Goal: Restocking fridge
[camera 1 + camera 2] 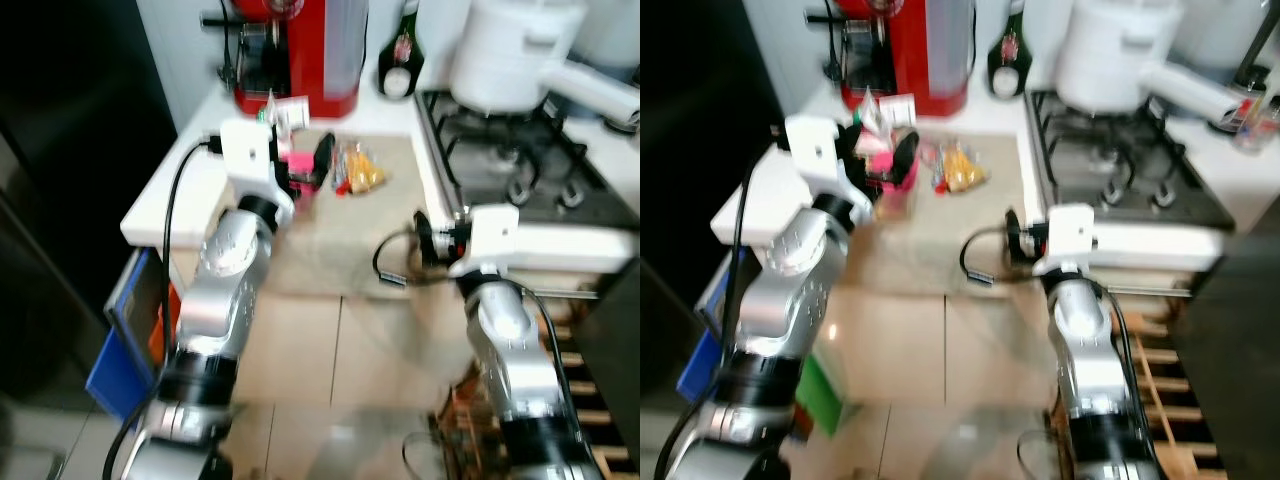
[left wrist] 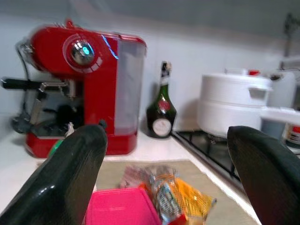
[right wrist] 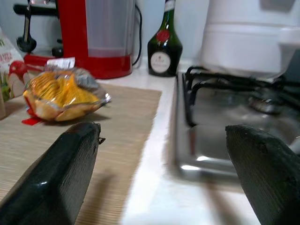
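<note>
Setting: kitchen corner, white tabletop (image 1: 190, 170) with a beige woven mat (image 1: 345, 235), gas hob (image 1: 520, 160) at 3 o'clock of the mat.
Background items: red espresso machine (image 2: 89, 89) at 12 o'clock of the mat; dark green glass bottle with red seal (image 2: 161, 115) beside it; large white lidded pot (image 2: 234, 105) on the hob.
Task items: crinkly clear-and-orange net bag of snacks (image 3: 63, 96) lying on the mat; pink plastic tub (image 2: 122, 206) just at its 9 o'clock; a small printed carton (image 1: 290, 115) standing behind the tub, detail blurred.
Left gripper (image 2: 164, 183): raised over the mat, jaws spread wide, holding nothing, aimed at the pink tub and the net bag.
Right gripper (image 3: 159, 178): low at the mat's edge by the hob, jaws also wide apart and empty, net bag at its 10 o'clock.
Handling judgement: net bag looks light, soft and slippery; contents likely crushable, so a grip across the bunched middle seems safest. Pink tub appears stiff and light; take it across its side walls.
Risk judgement: carton stands close and could be tipped over.
Fridge: cannot be identified with certainty.
</note>
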Robot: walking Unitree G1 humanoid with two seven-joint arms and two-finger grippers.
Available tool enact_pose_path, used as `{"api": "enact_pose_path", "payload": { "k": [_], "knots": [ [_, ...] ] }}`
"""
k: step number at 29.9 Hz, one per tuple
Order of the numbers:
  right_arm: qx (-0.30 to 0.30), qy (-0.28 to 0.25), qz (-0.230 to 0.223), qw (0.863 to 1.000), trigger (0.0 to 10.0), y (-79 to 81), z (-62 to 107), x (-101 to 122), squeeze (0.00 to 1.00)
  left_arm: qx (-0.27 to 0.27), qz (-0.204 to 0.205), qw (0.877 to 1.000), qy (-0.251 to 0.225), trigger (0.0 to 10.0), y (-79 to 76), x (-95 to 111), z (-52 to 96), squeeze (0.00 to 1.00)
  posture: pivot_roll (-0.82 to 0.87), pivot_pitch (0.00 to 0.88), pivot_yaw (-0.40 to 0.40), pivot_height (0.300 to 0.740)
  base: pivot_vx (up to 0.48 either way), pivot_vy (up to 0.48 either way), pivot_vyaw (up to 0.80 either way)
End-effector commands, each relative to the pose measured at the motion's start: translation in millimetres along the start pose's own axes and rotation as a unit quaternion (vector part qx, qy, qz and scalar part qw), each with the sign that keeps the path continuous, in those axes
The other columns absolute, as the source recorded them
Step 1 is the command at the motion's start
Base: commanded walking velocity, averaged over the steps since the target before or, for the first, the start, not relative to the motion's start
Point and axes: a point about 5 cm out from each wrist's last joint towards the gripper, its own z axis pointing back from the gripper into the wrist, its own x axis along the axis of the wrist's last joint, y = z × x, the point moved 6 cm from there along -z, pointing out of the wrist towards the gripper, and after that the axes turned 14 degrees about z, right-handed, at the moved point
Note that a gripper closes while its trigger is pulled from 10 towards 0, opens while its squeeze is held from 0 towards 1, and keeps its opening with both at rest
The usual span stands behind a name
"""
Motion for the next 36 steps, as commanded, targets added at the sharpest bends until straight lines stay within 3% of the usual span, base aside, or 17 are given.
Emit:
{"api": "enact_pose_path", "payload": {
  "k": [1,5,9,15,17,19,28,36],
  "knots": [
    [-0.006,-0.006,0.007,1.0,10.0,-5.3,1.0,3.1,0.0,0.029,-0.022,0.999,0.003,10.0,7.7,4.5,-3.1,0.0,-0.13,0.0,0.028,0.74,0.0,0.0,0.0],
    [-0.004,-0.004,0.007,1.0,10.0,-5.2,4.4,2.6,0.0,0.093,-0.045,0.994,0.042,10.0,28.7,5.5,-2.9,0.0,-0.12,0.0,0.017,0.74,0.0,0.0,0.0],
    [0.004,-0.001,0.01,1.0,10.0,-3.3,9.2,1.1,0.0,0.107,-0.033,0.993,0.043,10.0,33.0,10.9,-5.5,0.0,-0.12,0.0,0.004,0.74,0.0,0.0,0.0],
    [0.005,0.004,0.012,1.0,10.0,-6.0,10.2,-0.5,0.0,0.118,-0.022,0.99,0.079,10.0,39.8,-1.4,-13.4,0.0,-0.13,0.002,0.0,0.74,0.0,0.0,0.0],
    [0.003,0.004,0.012,1.0,10.0,-7.0,9.7,0.2,0.0,0.114,-0.014,0.989,0.092,10.0,36.5,-5.4,-17.7,0.0,-0.13,0.005,0.0,0.74,0.0,0.0,0.0],
    [0.004,0.004,0.013,1.0,10.0,-6.2,9.0,1.0,0.0,0.083,0.004,0.991,0.108,10.0,19.2,-9.6,-26.8,0.0,-0.13,0.007,0.003,0.74,0.0,0.0,0.0],
    [0.002,0.004,0.011,1.0,10.0,-4.5,10.4,1.6,0.0,0.022,0.025,0.992,0.122,10.0,-23.7,-17.9,-42.5,0.0,-0.15,0.0,0.014,0.74,0.0,0.0,0.0],
    [0.001,0.005,0.013,1.0,10.0,-5.8,11.5,0.8,0.0,0.028,0.01,0.99,0.136,10.0,-28.5,-28.3,-45.1,0.0,-0.16,0.0,0.014,0.74,0.0,0.0,0.0]
  ]
}}
